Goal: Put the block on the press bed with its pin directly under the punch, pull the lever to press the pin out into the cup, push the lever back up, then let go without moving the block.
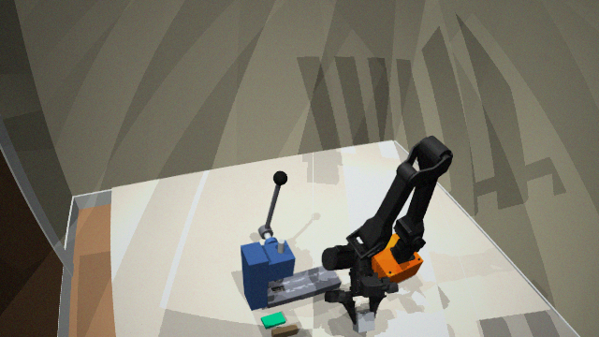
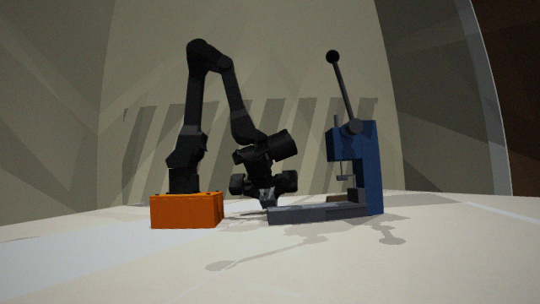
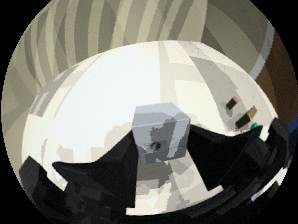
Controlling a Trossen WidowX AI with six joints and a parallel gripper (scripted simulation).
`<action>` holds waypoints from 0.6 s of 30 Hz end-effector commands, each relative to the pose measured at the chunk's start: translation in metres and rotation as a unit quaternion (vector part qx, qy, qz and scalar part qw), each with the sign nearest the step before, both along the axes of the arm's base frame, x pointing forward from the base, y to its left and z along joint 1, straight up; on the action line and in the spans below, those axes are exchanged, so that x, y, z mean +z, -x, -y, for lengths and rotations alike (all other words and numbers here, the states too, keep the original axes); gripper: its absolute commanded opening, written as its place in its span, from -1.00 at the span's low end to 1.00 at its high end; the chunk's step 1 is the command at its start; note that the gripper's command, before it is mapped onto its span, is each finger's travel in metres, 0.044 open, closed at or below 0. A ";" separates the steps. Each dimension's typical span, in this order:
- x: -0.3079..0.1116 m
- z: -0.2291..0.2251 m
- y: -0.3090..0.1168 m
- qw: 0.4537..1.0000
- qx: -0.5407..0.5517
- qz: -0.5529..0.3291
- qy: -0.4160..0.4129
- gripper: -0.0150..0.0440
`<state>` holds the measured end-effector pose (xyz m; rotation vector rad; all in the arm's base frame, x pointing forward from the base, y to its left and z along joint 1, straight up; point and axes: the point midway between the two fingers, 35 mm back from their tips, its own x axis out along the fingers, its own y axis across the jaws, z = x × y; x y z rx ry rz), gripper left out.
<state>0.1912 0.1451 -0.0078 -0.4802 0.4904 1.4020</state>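
Observation:
My gripper (image 1: 365,316) (image 2: 267,197) (image 3: 157,127) is shut on the grey block (image 1: 364,323) (image 2: 268,203) (image 3: 161,120). The block hangs low over the table, off the outer end of the press bed (image 1: 309,285) (image 2: 316,214), and looks slightly tilted in the exterior view. A dark round spot shows on one block face in the wrist view; whether it is the pin is unclear. The blue press (image 1: 255,278) (image 2: 374,169) has its lever (image 1: 273,206) (image 2: 343,90) standing up, with a black knob. The punch (image 2: 342,177) is raised above the bed. I cannot make out the cup.
A green piece (image 1: 273,320) (image 3: 255,126) and a brown block (image 1: 284,331) (image 2: 336,198) (image 3: 246,117) lie beside the press. Another brown block (image 3: 232,103) shows in the wrist view. The orange arm base (image 1: 398,266) (image 2: 183,211) stands beyond the bed's outer end.

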 end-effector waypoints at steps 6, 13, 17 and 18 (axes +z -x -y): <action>-0.008 0.000 0.004 0.999 0.003 0.001 -0.054 -0.49; -0.008 0.000 0.004 0.998 0.003 0.001 -0.055 -0.49; -0.008 0.000 0.004 0.998 0.003 0.001 -0.055 -0.49; -0.008 0.000 0.004 0.998 0.003 0.001 -0.055 -0.49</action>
